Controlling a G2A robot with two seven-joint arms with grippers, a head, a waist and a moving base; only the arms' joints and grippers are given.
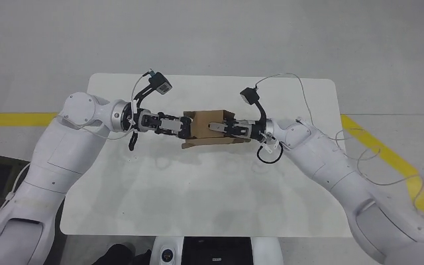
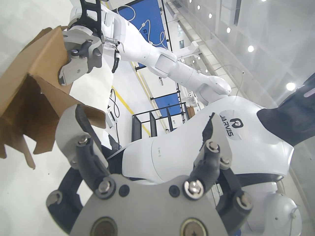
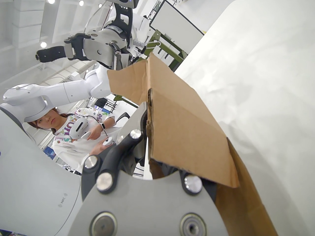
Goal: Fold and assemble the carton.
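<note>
The carton point(image 1: 207, 124) was a little toward 12 o'clock from the middle of the worktop point(image 1: 199, 199). It was half-formed, with its brown walls partly opened and flaps hanging free at its 9 o'clock end. Whether it rested on the surface or was held above it could not be told. The right jaws, at the carton's 3 o'clock end, were clamped on a wall edge, with one finger point(image 2: 73, 72) pressed against the outside of the panel. The left jaws stood wide apart at the 9 o'clock end, gripping nothing, one finger point(image 2: 82, 121) just beside a loose flap point(image 2: 96, 117).

The step in hand looked like squaring the body and turning in the end flaps. To do it well, the right grip probably needed to act as a firm anchor while the left arm pushed a flap over along its crease, not across it. Pressing close to the fold line would likely bend the board cleanly. Pushing at the flap's free tip risked buckling it or twisting the carton out of the right grip.
</note>
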